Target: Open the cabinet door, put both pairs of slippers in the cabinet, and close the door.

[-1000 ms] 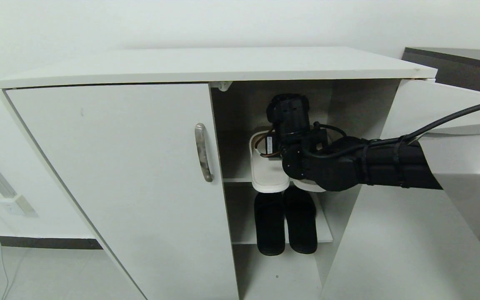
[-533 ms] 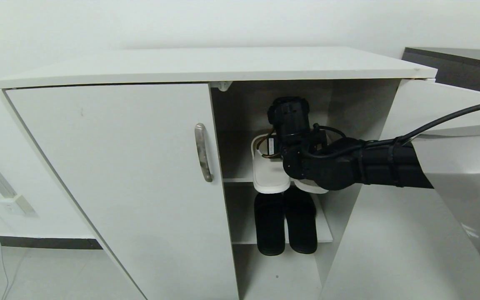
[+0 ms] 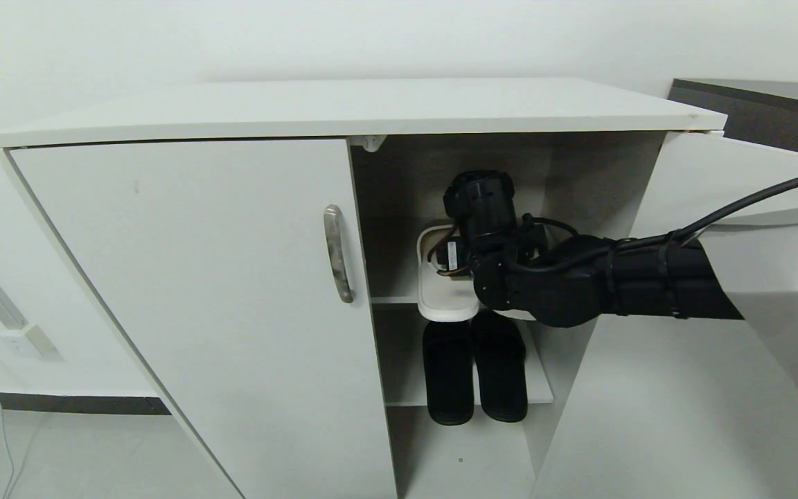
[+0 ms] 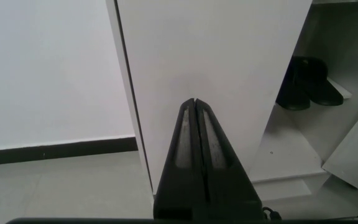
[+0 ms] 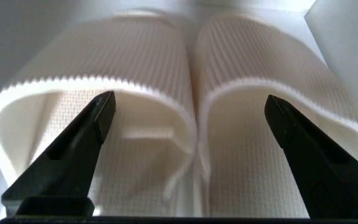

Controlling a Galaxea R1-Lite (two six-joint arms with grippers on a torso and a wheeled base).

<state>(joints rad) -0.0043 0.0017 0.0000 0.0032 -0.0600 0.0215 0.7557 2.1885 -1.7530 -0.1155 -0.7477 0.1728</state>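
Standing wide apart, the fingers of the right gripper [image 5: 191, 109] are pointing at the pair of white slippers [image 5: 148, 68], one finger sitting at the strap opening of each slipper, so that both straps are lying side by side in the gap between the tips. Whether either fingertip is touching the ribbed material I cannot tell. In the head view the white slippers [image 3: 444, 294] are resting on the upper shelf [image 3: 392, 299] inside the cabinet [image 3: 343, 104], their heels jutting past the shelf's front edge, with the right wrist hanging over them and hiding the fingers from that side. Below those fingers, the black slippers [image 3: 475, 371] are lying side by side on the lower shelf [image 3: 402, 396], their heels overhanging its edge as well. The open door [image 3: 648, 416] is standing swung out beside the right arm. The left gripper [image 4: 194, 106] is holding its fingers pressed together with nothing between them, pointing at the plain face of the closed door [image 4: 216, 56]; the black slippers [image 4: 306, 84] are showing well off to one side of those fingers, past the door's edge. On the closed door, the handle [image 3: 338, 253] is standing upright near the opening.
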